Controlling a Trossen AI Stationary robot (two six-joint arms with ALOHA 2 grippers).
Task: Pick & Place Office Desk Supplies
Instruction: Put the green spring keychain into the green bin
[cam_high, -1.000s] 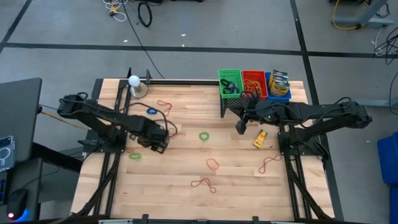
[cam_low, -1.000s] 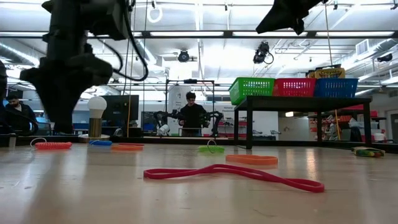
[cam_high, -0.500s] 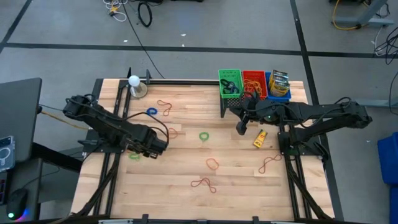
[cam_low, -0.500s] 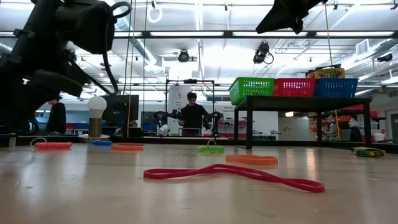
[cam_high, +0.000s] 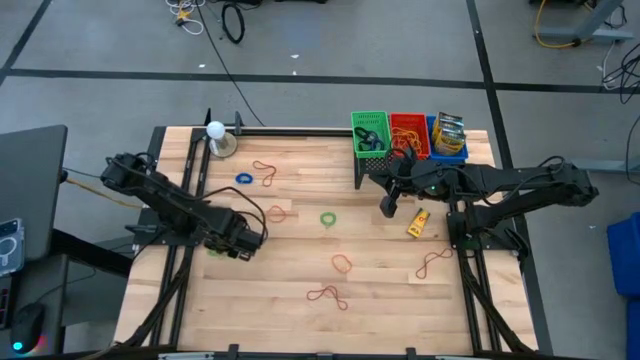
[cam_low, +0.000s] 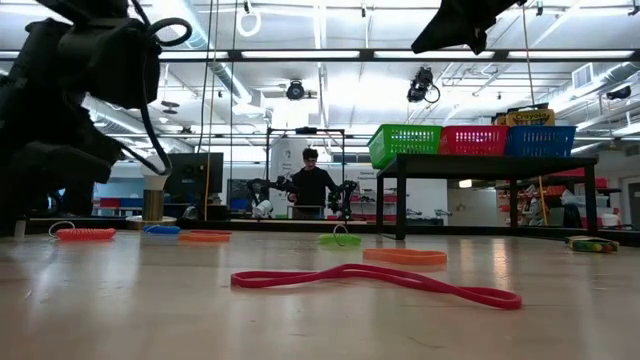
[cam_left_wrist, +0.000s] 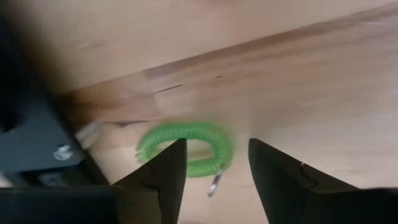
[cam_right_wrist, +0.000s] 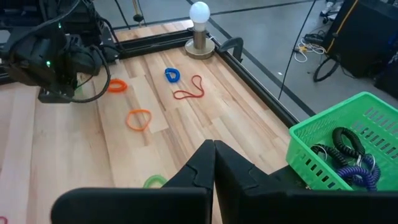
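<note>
Left gripper (cam_left_wrist: 212, 171), fingers about half open and empty, hangs over the green coiled loop (cam_left_wrist: 185, 148) at the table's (cam_high: 380, 290) 8 o'clock edge; the coil's long axis lies across the gap between the fingers. Right gripper (cam_right_wrist: 214, 163), fingers pressed together, waits by the baskets (cam_high: 408, 135).

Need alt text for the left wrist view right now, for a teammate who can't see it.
The left gripper is open just above a green coiled loop lying on the wooden table, the loop showing between its two dark fingers. A small metal clip trails from the loop.
</note>
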